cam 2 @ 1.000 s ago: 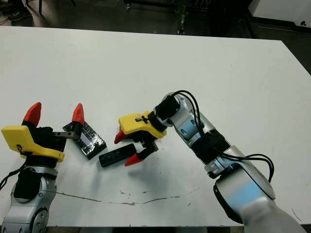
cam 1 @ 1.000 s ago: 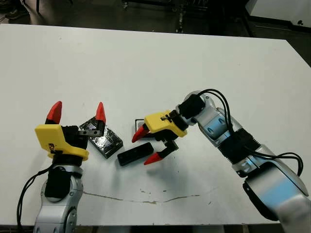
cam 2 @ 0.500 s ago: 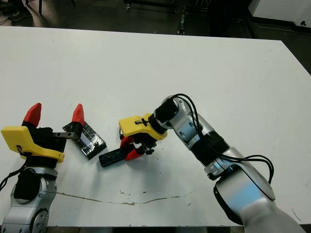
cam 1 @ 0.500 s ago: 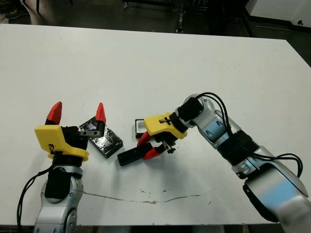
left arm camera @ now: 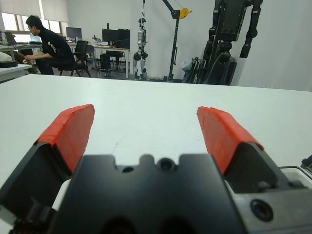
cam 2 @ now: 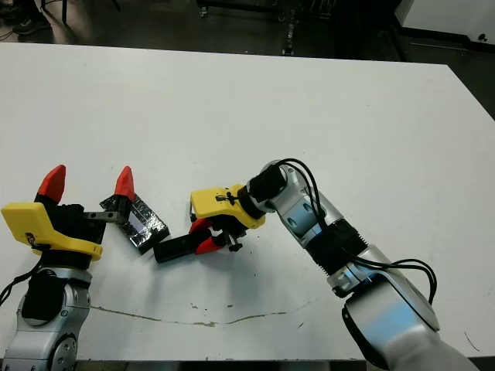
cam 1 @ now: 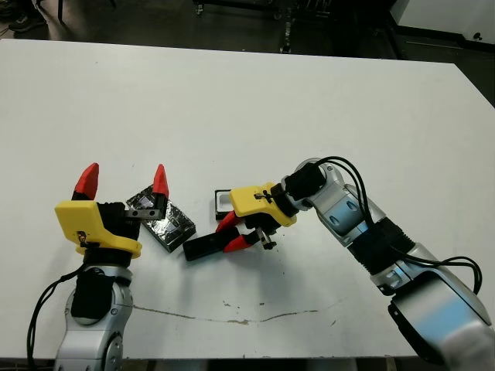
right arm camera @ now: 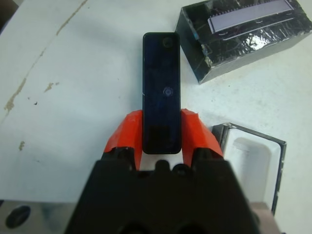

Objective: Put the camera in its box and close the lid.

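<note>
Red-tipped and pinched tight, the right gripper point(right arm camera: 161, 134) has the camera point(right arm camera: 161, 90) clenched by one end, so most of the bar juts forward, free to be steered into a slot. It sits low over the white counter point(cam 1: 255, 100), right of the lid point(cam 1: 161, 219) and in front of the box point(cam 1: 224, 202). That box lies open just behind the gripper, white lining up, ready to receive. Over on the other side, the left gripper point(cam 1: 122, 181) waits released, jaws spread wide beside the lid, likely saved for closing later.
</note>
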`<action>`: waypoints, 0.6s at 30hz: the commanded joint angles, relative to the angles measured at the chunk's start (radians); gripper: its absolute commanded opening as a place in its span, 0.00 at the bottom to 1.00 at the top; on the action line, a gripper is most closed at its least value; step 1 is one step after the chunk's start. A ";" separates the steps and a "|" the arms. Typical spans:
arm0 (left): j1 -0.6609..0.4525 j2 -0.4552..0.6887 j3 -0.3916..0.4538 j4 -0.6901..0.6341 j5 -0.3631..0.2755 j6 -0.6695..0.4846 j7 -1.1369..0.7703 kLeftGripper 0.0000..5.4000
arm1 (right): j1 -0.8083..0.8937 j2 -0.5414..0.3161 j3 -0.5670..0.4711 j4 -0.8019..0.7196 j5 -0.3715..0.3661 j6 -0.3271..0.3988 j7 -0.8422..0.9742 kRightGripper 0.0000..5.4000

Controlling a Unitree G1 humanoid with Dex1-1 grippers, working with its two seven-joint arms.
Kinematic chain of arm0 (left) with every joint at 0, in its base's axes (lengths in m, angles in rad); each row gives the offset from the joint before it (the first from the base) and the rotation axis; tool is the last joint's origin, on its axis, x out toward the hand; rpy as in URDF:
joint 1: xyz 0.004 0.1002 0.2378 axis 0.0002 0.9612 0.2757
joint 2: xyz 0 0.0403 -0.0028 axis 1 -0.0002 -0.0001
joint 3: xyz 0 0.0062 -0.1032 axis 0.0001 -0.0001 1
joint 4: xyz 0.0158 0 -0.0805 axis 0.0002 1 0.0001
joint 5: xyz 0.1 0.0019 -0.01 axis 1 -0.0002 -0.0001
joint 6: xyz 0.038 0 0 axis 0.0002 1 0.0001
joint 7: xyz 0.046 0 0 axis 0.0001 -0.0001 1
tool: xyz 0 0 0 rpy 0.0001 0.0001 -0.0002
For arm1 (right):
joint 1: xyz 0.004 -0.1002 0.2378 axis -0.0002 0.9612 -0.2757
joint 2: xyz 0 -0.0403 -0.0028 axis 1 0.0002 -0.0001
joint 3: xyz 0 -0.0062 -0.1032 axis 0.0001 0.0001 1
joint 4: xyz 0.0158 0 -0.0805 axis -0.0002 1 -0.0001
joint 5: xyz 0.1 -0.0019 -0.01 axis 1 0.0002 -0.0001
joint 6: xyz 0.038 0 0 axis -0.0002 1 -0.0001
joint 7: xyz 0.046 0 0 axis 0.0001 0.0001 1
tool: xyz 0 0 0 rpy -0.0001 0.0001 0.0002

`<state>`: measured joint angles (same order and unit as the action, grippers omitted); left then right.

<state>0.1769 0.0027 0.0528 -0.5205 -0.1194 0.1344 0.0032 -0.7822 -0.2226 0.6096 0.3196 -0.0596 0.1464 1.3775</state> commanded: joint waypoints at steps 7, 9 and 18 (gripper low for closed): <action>0.008 0.003 0.001 0.006 -0.001 0.007 -0.004 1.00 | -0.094 -0.065 -0.138 -0.056 0.128 0.146 0.070 0.31; 0.007 0.003 0.001 0.006 -0.001 0.010 -0.005 1.00 | -0.135 -0.097 -0.154 -0.068 0.139 0.196 0.091 0.31; 0.008 -0.005 -0.002 0.005 -0.006 0.012 -0.001 1.00 | -0.327 -0.201 -0.208 0.029 0.133 0.272 0.121 0.31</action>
<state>0.1778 -0.0001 0.0528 -0.5204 -0.1241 0.1369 0.0013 -1.0716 -0.4049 0.4120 0.3256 0.0803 0.4272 1.4934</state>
